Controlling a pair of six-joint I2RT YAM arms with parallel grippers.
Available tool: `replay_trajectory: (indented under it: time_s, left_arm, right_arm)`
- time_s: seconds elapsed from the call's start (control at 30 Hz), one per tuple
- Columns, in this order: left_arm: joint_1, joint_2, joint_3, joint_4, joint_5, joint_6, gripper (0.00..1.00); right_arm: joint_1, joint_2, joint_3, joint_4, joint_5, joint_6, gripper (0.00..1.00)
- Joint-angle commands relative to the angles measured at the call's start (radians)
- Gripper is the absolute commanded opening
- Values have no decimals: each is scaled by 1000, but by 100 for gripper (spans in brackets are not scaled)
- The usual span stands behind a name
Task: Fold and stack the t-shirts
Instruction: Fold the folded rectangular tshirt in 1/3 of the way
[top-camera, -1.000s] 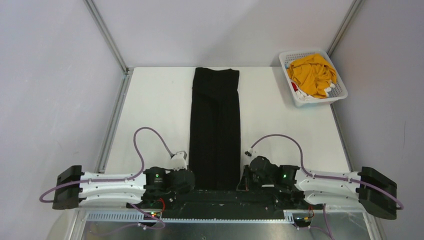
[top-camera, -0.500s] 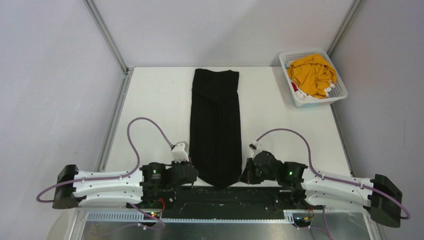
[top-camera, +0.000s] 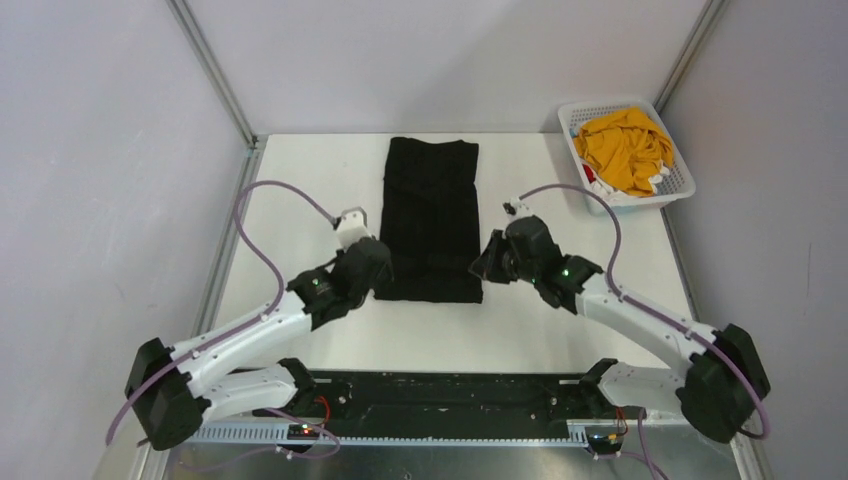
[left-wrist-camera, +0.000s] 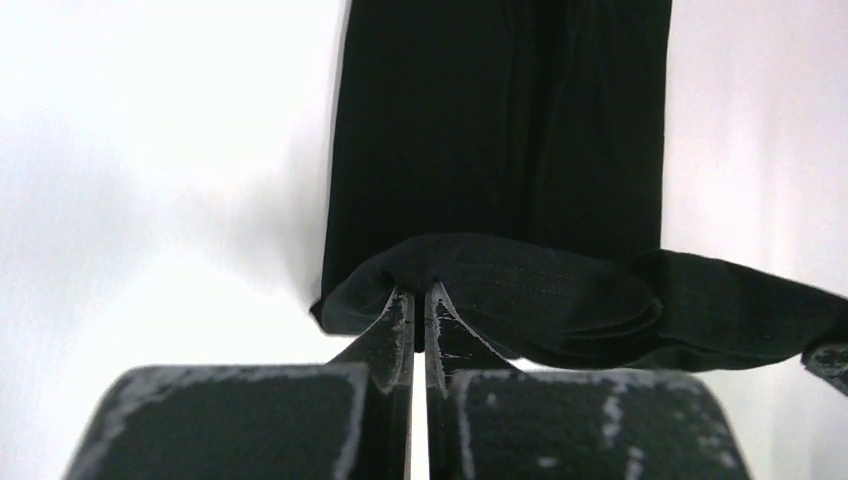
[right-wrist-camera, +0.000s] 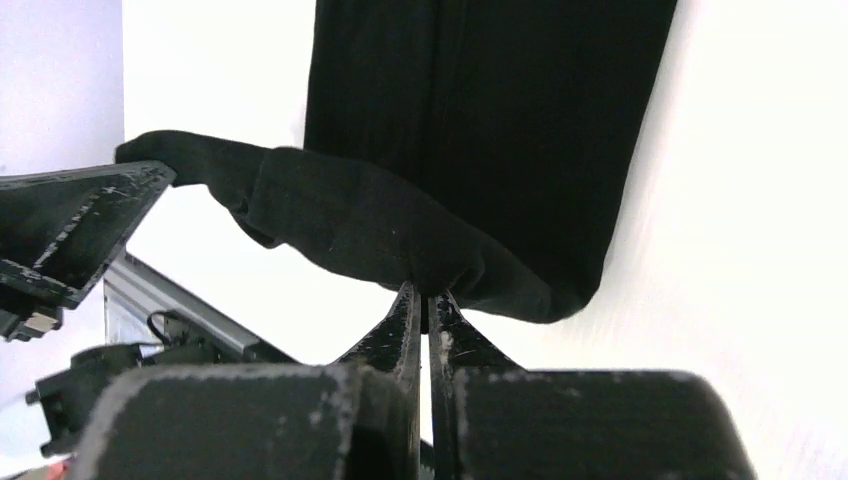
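The black t-shirt (top-camera: 430, 205) lies as a long narrow strip down the middle of the white table, its near end lifted and carried back over itself. My left gripper (top-camera: 375, 262) is shut on the near left corner of the black t-shirt (left-wrist-camera: 500, 150); my right gripper (top-camera: 487, 262) is shut on the near right corner of the same shirt (right-wrist-camera: 480, 120). Both hold the hem above the lying cloth. In each wrist view the jaws pinch a fold of black fabric. The mustard-yellow t-shirt (top-camera: 625, 150) lies bunched in the basket, with bits of red and white cloth (top-camera: 597, 182) under it.
A white lattice basket (top-camera: 682, 185) stands at the table's back right corner. Metal frame rails run along the table's left (top-camera: 228, 235) and right sides. Purple cables loop above both arms. The arms' base bar (top-camera: 450, 395) lies at the near edge.
Both grippers have moved away from the near edge toward the table's middle, carrying the shirt's near hem up and over the rest. The visible strip is now about two-thirds as long.
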Motion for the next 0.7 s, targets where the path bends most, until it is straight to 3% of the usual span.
replay_trajectory:
  time_s: [0.0,0.2,0.67]
  left_arm:
    - [136,80,94,135,88,176,0]
    - [271,267,213,168,235,256,0]
    - [451,612,473,182,444,356,0]
  right_arm:
    - [-70,119,133,28,-55,-105,0]
    - [-178,267,233,78,-140,-134,0]
    - [-316,564,435,112,-251,-183,0]
